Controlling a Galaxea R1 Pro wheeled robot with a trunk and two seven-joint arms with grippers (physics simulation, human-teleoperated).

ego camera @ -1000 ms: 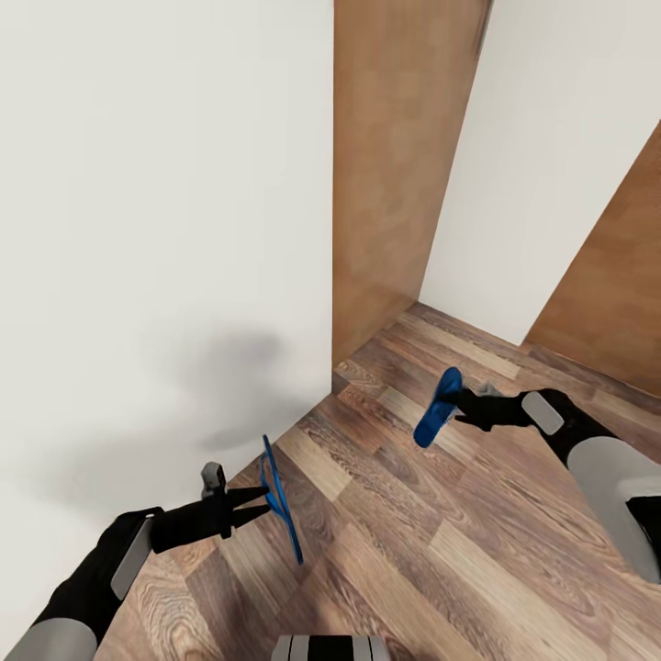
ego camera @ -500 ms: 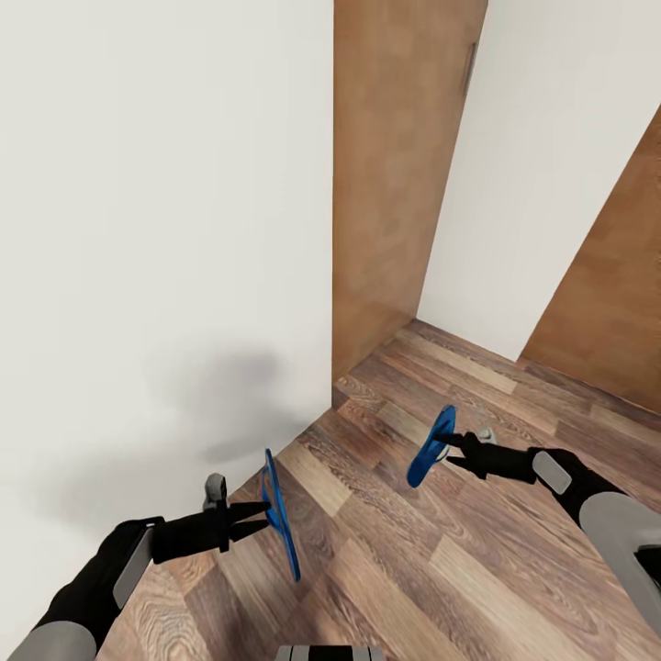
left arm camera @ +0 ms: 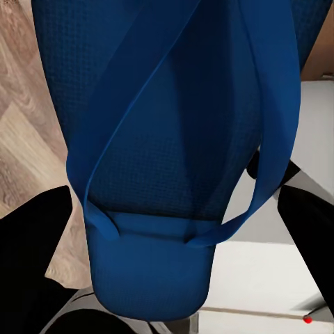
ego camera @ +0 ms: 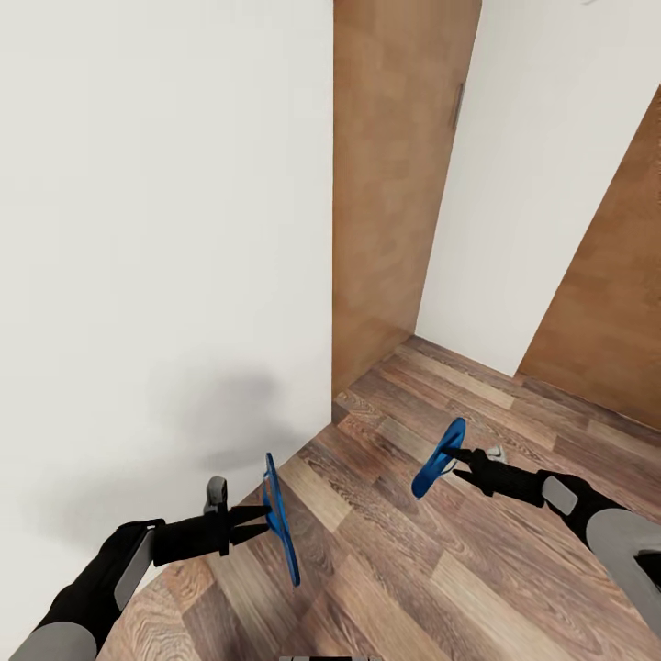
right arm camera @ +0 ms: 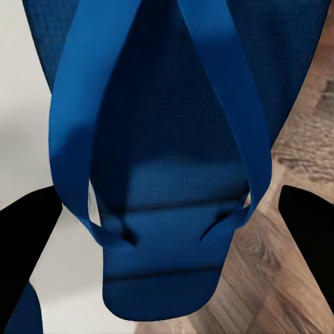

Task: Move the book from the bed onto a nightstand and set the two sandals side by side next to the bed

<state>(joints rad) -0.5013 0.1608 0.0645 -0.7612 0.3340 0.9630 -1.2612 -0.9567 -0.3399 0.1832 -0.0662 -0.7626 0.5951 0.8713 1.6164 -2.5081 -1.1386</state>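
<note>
I carry one bright blue sandal in each hand above the wooden floor. My left gripper is shut on the left sandal, which hangs edge-on near the white wall. My right gripper is shut on the right sandal, held tilted in the air. Up close, the left sandal shows its straps and sole between dark fingers. The right sandal also shows its straps, between the right fingers. The book, bed and nightstand are out of view.
A white wall stands close on the left, ending at a corner. Past it are a brown wooden door with a handle, another white wall and a brown wooden panel at the right. Wood-plank floor stretches ahead between them.
The view has shifted, so the door and floor sit lower and nearer. My right gripper with its sandal has dropped lower in the picture; the left gripper holds its sandal much as before.
</note>
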